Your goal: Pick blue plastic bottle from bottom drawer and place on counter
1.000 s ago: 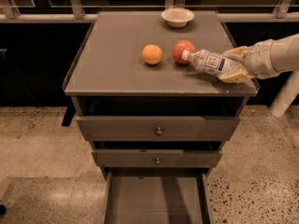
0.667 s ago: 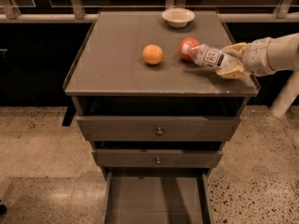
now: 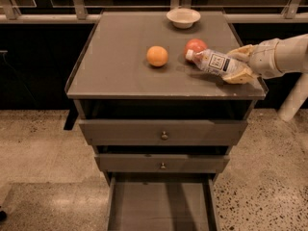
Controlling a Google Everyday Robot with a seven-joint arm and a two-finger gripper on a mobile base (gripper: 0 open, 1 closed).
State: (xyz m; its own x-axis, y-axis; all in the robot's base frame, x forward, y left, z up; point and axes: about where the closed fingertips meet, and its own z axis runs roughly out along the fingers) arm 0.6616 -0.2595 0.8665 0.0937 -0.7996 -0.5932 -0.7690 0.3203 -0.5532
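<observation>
1. the gripper [image 3: 232, 65] reached in from 3 o'clock over the right side of the counter [image 3: 115, 66], its two fingers [image 3: 243, 52] parting around the base half of the bottle [image 3: 211, 60].
2. the bottle lay at about 3 o'clock from the counter's middle, low over the top; whether it touched the surface could not be told. the bottom drawer [image 3: 161, 208] stood open at 6 o'clock with nothing in it.
3. its long axis ran nearly flat, from 4 o'clock to 10 o'clock. the white cap pointed toward 10 o'clock and sat a little higher than the base.
4. the step in hand looked like the set-down. to do it well, the bottle's side should rest flat, and only then should the fingers draw back.
5. a red fruit [image 3: 196, 46] sat just beside the cap at 1 o'clock, with an orange [image 3: 157, 56] farther off at 9 o'clock. a round bottle may roll on release, so the exit should go straight back toward 3 o'clock.
</observation>
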